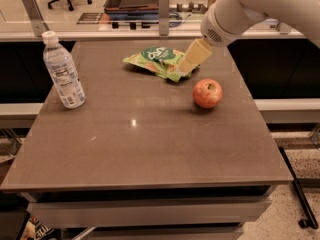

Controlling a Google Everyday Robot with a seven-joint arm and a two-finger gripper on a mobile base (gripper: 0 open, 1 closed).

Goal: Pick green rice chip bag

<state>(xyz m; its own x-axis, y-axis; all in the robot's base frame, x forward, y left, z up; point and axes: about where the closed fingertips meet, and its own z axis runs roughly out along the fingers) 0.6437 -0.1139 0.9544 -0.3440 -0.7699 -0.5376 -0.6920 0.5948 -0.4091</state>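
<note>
The green rice chip bag (156, 60) lies crumpled at the far middle of the table, light green with a dark-green oval logo on top. My gripper (184, 69) comes down from the upper right on a white arm. Its tan tip is at the bag's right end; whether it is touching the bag or not, I cannot tell. The right end of the bag is partly hidden behind the gripper.
A red apple (207, 93) stands just right of and nearer than the bag. A clear water bottle (63, 70) stands upright at the left edge. The brown table (150, 149) has a counter with rails (163, 6) behind it.
</note>
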